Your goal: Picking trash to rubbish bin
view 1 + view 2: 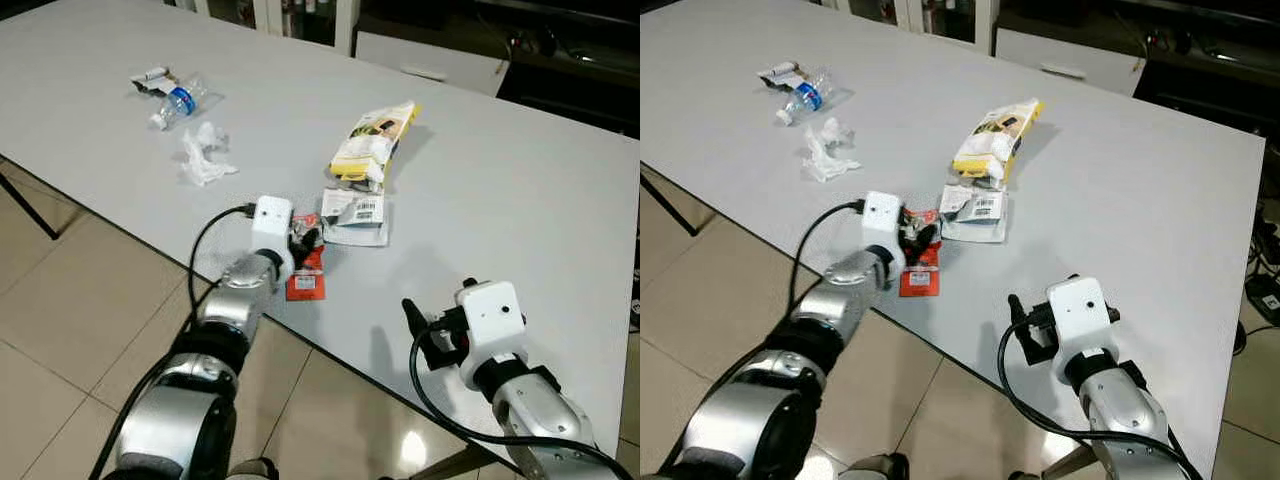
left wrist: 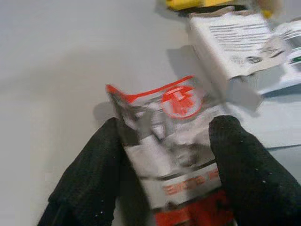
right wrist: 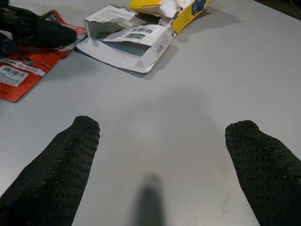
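Crumpled clear plastic bottle with a blue label (image 1: 178, 100) far off at the left of the grey table top (image 1: 500, 180), with a wad of white tissue (image 1: 204, 156) just nearer the table edge. Further right, near the front edge: flat red and silver foil wrapper (image 1: 305, 270), long axis running roughly from the edge toward the middle of the table, more or less in line with the left forearm. Left gripper (image 1: 303, 243) right on it; seen from the left wrist, black fingers (image 2: 89, 174) set apart on either side of the wrapper's width, foil crinkling up between them, touching or very nearly so, but not judged clamped. Just beyond that wrapper, torn white cardboard box with a barcode (image 1: 355, 212), and beyond that again a yellow and white cardboard box (image 1: 372, 143), both lying lengthwise away from the robot. Furthest right: right gripper (image 1: 425, 335) low over bare table, fingers (image 3: 51, 174) spread wide with nothing between, red wrapper well off toward the other arm. Left arm therefore plainly the nearer one. Next move judged as squeezing across the short width and lifting straight up; thin foil likely to slip or fold if pinched near its end. No rubbish bin to be made out.
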{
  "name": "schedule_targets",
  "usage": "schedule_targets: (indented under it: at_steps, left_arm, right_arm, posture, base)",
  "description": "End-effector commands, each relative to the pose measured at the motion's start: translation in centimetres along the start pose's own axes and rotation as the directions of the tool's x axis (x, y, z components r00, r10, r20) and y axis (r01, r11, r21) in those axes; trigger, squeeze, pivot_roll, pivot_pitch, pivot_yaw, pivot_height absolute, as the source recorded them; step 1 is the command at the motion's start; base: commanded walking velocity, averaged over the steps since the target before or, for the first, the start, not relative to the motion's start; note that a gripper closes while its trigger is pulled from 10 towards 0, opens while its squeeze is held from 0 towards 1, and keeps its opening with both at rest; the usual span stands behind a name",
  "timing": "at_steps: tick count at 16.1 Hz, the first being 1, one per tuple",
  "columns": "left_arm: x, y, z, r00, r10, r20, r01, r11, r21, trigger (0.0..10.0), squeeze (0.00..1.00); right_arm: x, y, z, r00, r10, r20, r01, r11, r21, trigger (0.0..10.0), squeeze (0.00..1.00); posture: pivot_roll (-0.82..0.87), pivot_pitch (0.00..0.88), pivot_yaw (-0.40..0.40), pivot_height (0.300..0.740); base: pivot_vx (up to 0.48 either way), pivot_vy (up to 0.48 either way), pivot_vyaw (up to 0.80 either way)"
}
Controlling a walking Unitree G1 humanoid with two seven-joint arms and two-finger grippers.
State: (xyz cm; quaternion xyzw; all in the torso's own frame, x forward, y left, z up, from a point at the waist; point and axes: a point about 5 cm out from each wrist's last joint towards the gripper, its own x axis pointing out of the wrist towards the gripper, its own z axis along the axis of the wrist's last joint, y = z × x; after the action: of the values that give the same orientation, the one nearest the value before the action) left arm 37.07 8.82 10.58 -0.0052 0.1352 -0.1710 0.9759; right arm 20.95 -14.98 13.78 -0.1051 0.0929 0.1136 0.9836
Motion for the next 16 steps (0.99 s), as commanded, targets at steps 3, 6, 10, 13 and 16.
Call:
schedule_targets:
  at_steps: [3,6,10,13,16]
  left_arm:
    - [-0.1,-1.7,-2.6,0.995,-0.068,-0.069,0.068,0.998,-0.011,0.0,0.00]
    - [0.0,-1.7,-2.4,0.996,-0.075,-0.047,0.075,0.997,-0.007,0.0,0.00]
    - [0.0,-1.7,-2.4,0.996,-0.075,-0.041,0.075,0.997,-0.009,0.0,0.00]
    - [0.1,-1.7,-2.2,0.997,-0.072,-0.027,0.071,0.997,-0.016,0.0,0.00]
    - [0.1,-1.5,-1.6,0.998,-0.061,0.007,0.061,0.998,-0.012,0.0,0.00]
  right_arm:
    - [-0.2,-0.4,0.5,1.000,-0.020,0.014,0.020,1.000,-0.008,10.0,0.00]
    - [-0.3,-0.5,0.4,0.999,-0.029,0.014,0.029,1.000,-0.011,10.0,0.00]
    - [-0.2,-0.6,0.4,0.999,-0.032,0.014,0.032,0.999,-0.011,10.0,0.00]
    - [-0.2,-0.7,0.4,0.999,-0.035,0.013,0.036,0.999,-0.014,10.0,0.00]
    - [-0.2,-0.7,0.4,0.999,-0.041,0.013,0.041,0.999,-0.014,10.0,0.00]
  posture:
    - [0.02,0.129,0.001,0.740]
    - [0.02,0.128,0.004,0.740]
    - [0.02,0.125,0.005,0.740]
    - [0.02,0.125,0.003,0.740]
    - [0.02,0.122,0.004,0.740]
  base:
    - [0.000,0.000,0.00]
    - [0.000,0.000,0.00]
    - [0.000,0.000,0.00]
    - [0.000,0.000,0.00]
    - [0.000,0.000,0.00]
